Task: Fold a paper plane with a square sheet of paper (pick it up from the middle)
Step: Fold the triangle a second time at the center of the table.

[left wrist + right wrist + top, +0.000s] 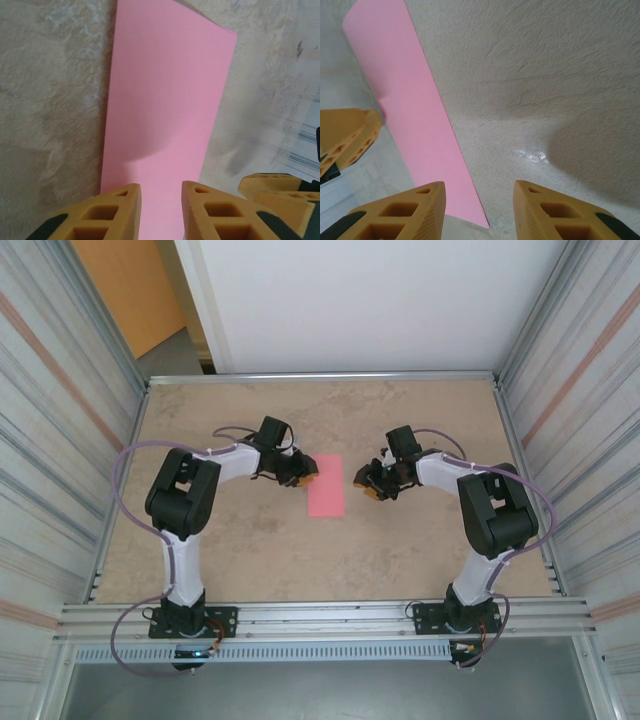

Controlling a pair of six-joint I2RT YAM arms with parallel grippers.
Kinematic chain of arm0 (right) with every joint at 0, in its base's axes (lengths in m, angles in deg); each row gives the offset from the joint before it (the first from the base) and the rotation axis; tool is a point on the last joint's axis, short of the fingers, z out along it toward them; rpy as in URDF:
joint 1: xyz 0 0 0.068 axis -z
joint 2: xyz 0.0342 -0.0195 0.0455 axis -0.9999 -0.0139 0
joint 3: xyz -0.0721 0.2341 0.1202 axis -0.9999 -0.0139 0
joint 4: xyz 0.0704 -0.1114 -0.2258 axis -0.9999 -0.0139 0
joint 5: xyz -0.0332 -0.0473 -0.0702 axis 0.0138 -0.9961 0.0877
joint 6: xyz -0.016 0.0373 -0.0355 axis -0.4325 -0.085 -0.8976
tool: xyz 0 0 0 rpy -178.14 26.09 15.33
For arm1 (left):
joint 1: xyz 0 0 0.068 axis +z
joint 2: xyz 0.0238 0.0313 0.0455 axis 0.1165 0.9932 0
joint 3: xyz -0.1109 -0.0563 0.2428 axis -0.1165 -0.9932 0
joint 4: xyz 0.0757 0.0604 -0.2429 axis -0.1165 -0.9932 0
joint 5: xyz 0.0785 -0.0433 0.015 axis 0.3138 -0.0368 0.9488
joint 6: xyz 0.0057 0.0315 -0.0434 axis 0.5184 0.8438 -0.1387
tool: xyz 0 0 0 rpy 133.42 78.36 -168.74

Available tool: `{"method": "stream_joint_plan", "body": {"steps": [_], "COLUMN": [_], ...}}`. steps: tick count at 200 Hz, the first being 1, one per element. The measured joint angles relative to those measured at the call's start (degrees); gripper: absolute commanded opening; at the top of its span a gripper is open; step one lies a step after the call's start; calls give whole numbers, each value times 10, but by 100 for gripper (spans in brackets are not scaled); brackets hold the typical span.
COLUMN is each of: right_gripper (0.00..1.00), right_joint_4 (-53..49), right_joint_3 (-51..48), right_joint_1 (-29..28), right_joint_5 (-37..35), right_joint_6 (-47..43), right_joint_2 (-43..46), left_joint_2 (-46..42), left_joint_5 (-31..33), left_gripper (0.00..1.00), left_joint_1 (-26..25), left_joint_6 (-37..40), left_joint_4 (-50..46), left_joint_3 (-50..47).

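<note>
We see the mottled beige worktop (pixel 420 420) spread between ribbed metal walls (pixel 60 390), with the left arm (pixel 185 505) and the right arm (pixel 495 510) bent inward from its 6 o'clock edge. At the centre lies the pink sheet of paper (pixel 326 485), flat, a narrow rectangle running from 12 to 6 o'clock. The left gripper (pixel 303 472) sits at the sheet's 9 o'clock edge, its orange fingers (pixel 120 210) slightly parted over the paper and clamping nothing. The right gripper (pixel 368 483) stands at 3 o'clock, just beside the sheet, its fingers (pixel 555 210) wider apart over bare worktop, empty.
</note>
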Motion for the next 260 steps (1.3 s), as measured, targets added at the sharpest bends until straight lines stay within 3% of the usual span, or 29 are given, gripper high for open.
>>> {"method": "stream_joint_plan", "body": {"steps": [125, 176, 260], "right_gripper": [33, 25, 24], "right_joint_4": [-33, -48, -56], "right_joint_3": [0, 0, 0], "right_joint_1": [-65, -76, -82], "right_joint_5": [43, 44, 43], "right_joint_6": [-32, -39, -53], "right_joint_2": [-5, -17, -33], "left_joint_2": [19, 19, 20], "left_joint_5": [1, 1, 1], "left_gripper": [27, 27, 27], "left_joint_1": [0, 0, 0], "left_joint_6": [-14, -14, -14], "left_joint_4": [-18, -21, -20], "left_joint_3": [9, 10, 10]}}
